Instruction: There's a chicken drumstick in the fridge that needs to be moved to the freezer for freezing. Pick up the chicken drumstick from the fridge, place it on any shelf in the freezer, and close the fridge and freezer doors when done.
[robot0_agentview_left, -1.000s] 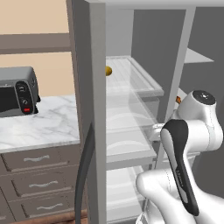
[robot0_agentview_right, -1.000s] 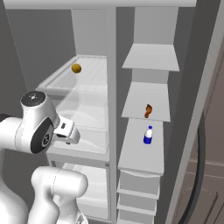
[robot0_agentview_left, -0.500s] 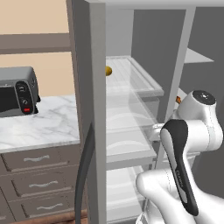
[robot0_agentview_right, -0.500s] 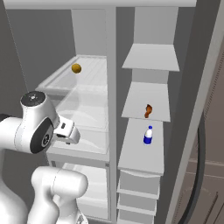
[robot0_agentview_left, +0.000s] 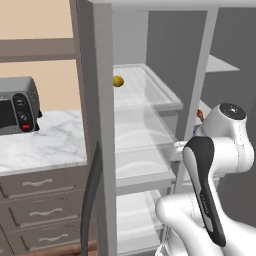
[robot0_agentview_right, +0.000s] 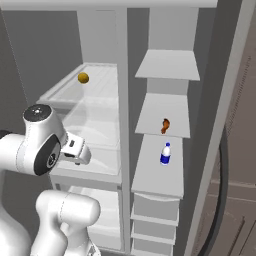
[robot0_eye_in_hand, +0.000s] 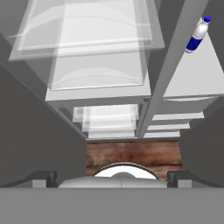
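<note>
Kitchen scene, both doors swung open. Far left in the left base view: toaster oven on a marble counter, wooden drawers below. Next right, the edge of the open freezer door with its dark curved handle. Freezer was the wider glass-shelved bay; a round yellow fruit sat on its top glass shelf. Arm was folded in front of the freezer, hand at the level of the lower glass shelf. Gripper looked down at the wooden floor past the clear drawers; fingers were spread wide, each dark fingertip at the frame's corner, nothing between them. Right of the divider, the fridge: chicken drumstick lay on the second solid shelf, blue-and-white bottle upright on the shelf below it, white drawers underneath. Far right, the open fridge door seen edge-on.
</note>
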